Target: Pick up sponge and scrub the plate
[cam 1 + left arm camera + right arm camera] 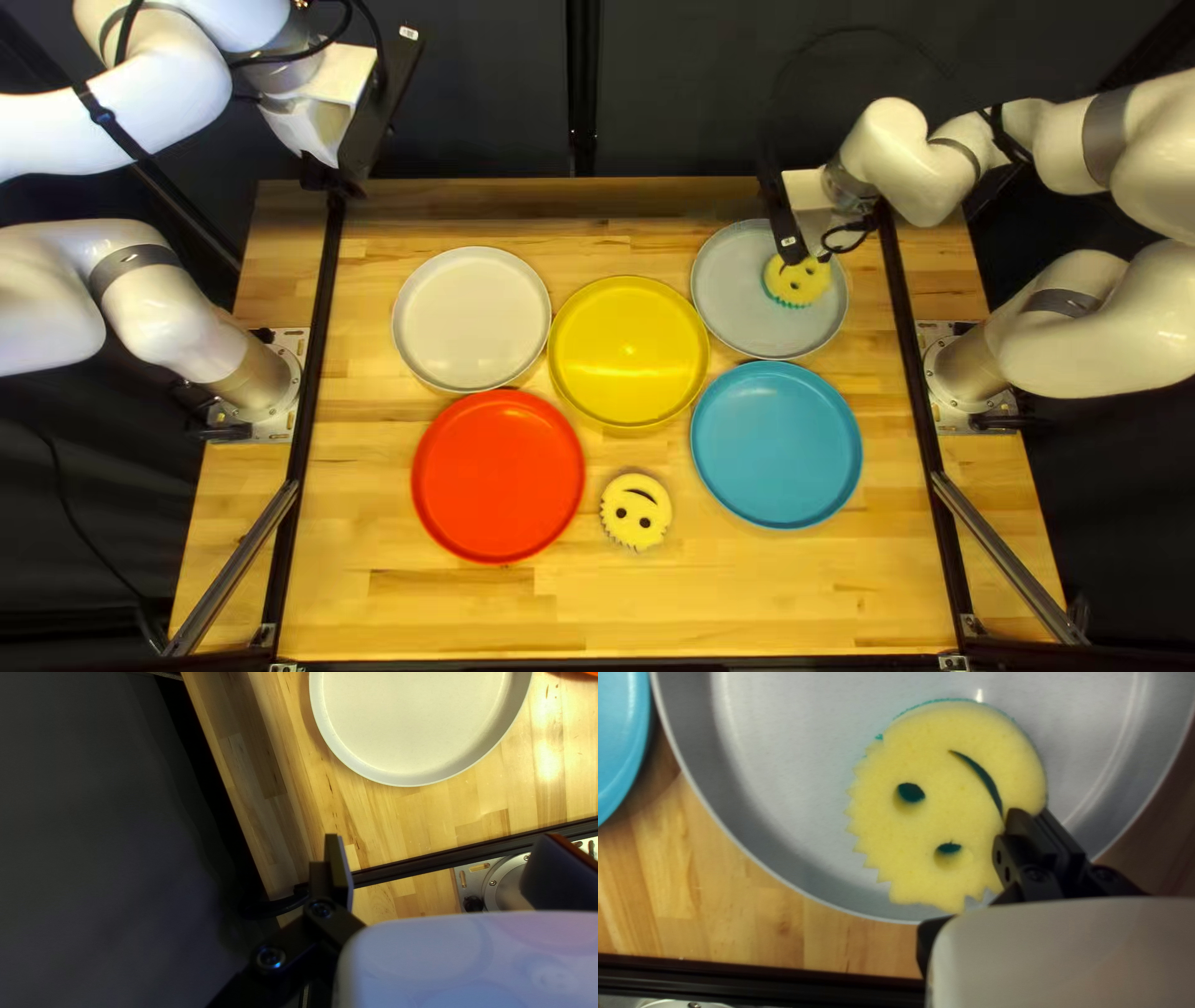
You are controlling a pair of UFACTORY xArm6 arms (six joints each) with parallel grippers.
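The yellow sponge (pixel 940 815) lay face up inside the grey plate (pixel 784 784), nearer one side of the rim than the other, and my right gripper (pixel 1031 816) had its edge pinched between two fingers set close together, by the end of the smile slit. That hold took in only a thin margin, so a hard scrubbing stroke could have torn the foam there or let the sponge swivel and slip out. Nothing visible pinned the plate, so drag from the sponge could have slid it over the wooden table (pixel 374 597), perhaps into the blue plate (pixel 776 444) or the yellow plate (pixel 629 352) nearby. A stroke running too wide could have caught the rim and tipped it. The second sponge (pixel 636 512) sat beyond, between the red plate (pixel 498 476) and the blue one, out of harm's way. My left gripper (pixel 442 840) hung with its fingers spread, off by the white plate (pixel 414 722), steadying nothing.
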